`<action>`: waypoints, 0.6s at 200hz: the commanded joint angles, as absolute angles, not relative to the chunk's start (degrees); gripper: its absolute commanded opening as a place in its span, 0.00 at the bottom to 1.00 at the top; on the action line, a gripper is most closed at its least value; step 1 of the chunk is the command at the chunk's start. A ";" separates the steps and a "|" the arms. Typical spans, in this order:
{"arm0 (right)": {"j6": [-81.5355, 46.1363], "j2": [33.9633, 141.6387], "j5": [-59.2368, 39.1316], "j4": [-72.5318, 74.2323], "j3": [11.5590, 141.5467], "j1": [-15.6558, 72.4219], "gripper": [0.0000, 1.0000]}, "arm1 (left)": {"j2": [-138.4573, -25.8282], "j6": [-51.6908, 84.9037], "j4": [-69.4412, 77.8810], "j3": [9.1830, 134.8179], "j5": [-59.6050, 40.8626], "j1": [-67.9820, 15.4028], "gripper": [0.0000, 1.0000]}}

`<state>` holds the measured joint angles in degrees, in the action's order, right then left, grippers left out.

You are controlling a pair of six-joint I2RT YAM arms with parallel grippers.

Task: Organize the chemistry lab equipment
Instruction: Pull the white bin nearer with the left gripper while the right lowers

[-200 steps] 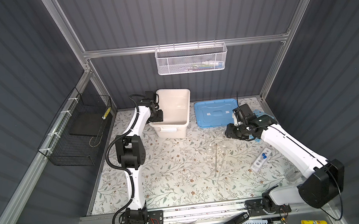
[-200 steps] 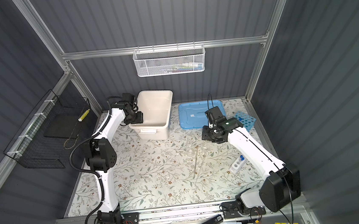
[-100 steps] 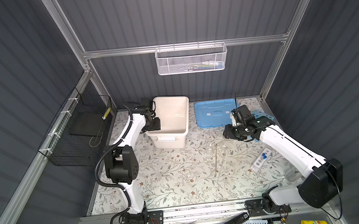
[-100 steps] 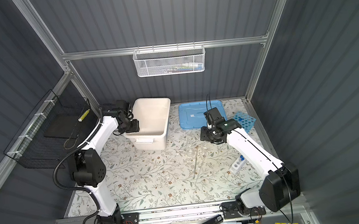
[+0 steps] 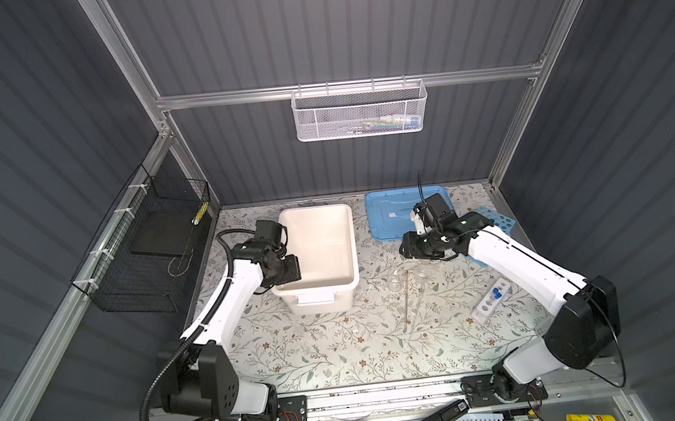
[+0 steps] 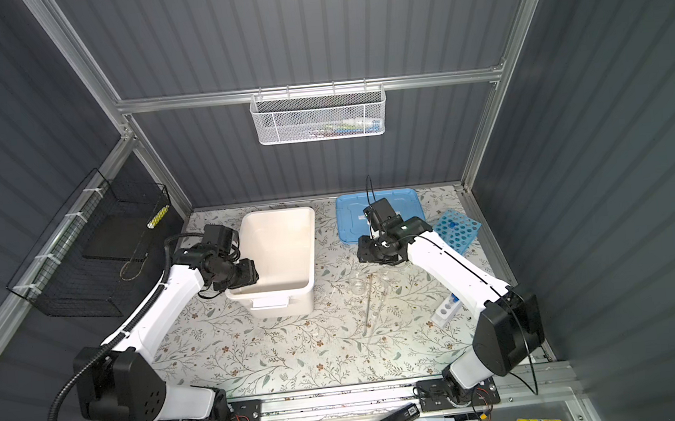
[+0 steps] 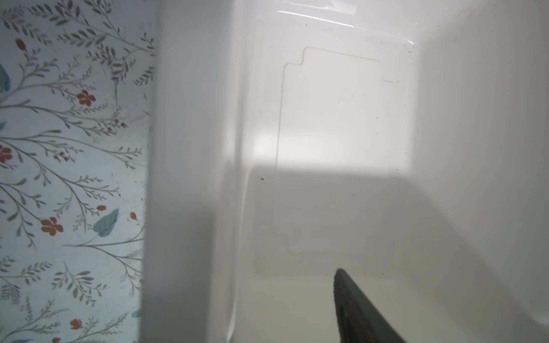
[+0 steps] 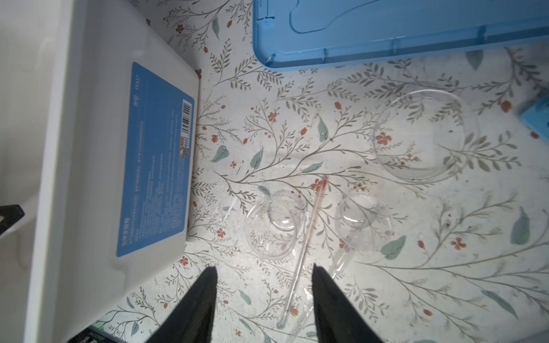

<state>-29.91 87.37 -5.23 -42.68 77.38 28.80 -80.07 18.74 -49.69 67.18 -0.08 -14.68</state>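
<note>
**Item:** thin glass rod (image 5: 405, 302), red-tipped.
**Location:** flat on the desk (image 5: 318, 346), right of centre in both top views, between a small beaker (image 5: 393, 283) and a flask (image 5: 422, 283).
**Long axis:** up and down the frame, upper end toward the right claw (image 8: 264, 267).

**Right claw:** open and empty, poised just above the rod's upper end in the frame. In your right wrist view the rod runs between the two fingers, so the jaws already stand across its thin side. This is your nearer arm by far.

**Left claw** (image 5: 286, 268): at the left wall of the white tub (image 5: 351, 239), one finger inside. You may judge it clamped on that wall. It sits well apart from the rod, with the tub between.
</note>
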 commanded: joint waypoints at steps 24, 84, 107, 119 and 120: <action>-33.46 89.58 -6.17 -42.58 82.88 31.62 0.55 | -70.70 27.62 -50.96 59.43 -1.06 -19.82 0.38; -33.30 91.18 -4.20 -44.58 84.29 32.19 0.56 | -62.29 31.19 -53.18 53.86 -0.91 -21.95 0.39; -31.77 91.33 -2.13 -46.78 83.81 32.13 0.56 | -61.59 31.60 -54.17 53.89 -1.25 -22.19 0.39; -31.17 91.23 -1.34 -47.85 83.38 32.15 0.57 | -61.41 31.97 -54.94 53.88 -1.54 -22.23 0.39; -31.14 91.23 -1.38 -47.92 83.31 32.12 0.57 | -61.38 32.07 -55.02 53.88 -1.52 -22.23 0.40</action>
<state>-32.73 90.61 -4.08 -44.40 83.68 32.03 -62.65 29.85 -52.69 53.98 -0.03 -21.85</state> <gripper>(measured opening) 0.566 0.622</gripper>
